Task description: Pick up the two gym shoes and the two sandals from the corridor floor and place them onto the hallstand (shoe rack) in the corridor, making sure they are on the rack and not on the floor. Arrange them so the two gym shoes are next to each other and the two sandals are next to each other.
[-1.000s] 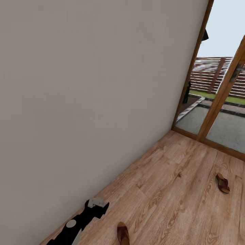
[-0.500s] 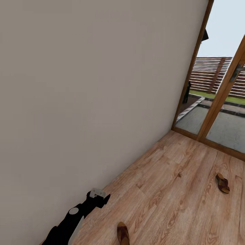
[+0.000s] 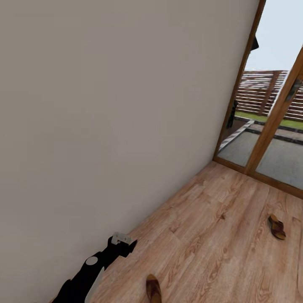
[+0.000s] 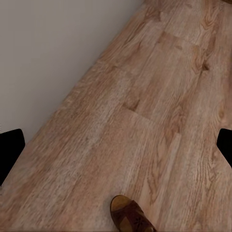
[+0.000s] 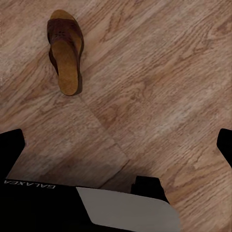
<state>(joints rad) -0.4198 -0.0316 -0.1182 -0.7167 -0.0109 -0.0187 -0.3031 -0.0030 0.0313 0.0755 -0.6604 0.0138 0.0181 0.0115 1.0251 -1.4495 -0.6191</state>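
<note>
So one sandal (image 3: 153, 289) was lying flat on the corridor floor (image 3: 219, 252) right at the bottom edge of the head view, toe strap end pointing up the corridor, just beside the left arm (image 3: 90, 273). The other sandal (image 3: 277, 226) was well apart from it, further along the floor near the glass door (image 3: 269, 126) with its wooden frame. Both were plainly on the planks, not on any rack.

The left hand (image 4: 116, 145) had its fingers spread wide, with one dark fingertip (image 4: 9, 150) at each side of the left wrist view and nothing between them but floor; the toe of the near sandal (image 4: 131, 215) poked in at the edge there. It hovered close to the plain beige wall (image 3: 105, 105).

The right hand (image 5: 116, 145) was wide open too and empty, hanging over the floor, with a sandal (image 5: 65, 50) showing its tan insole a bit away from it.
</note>
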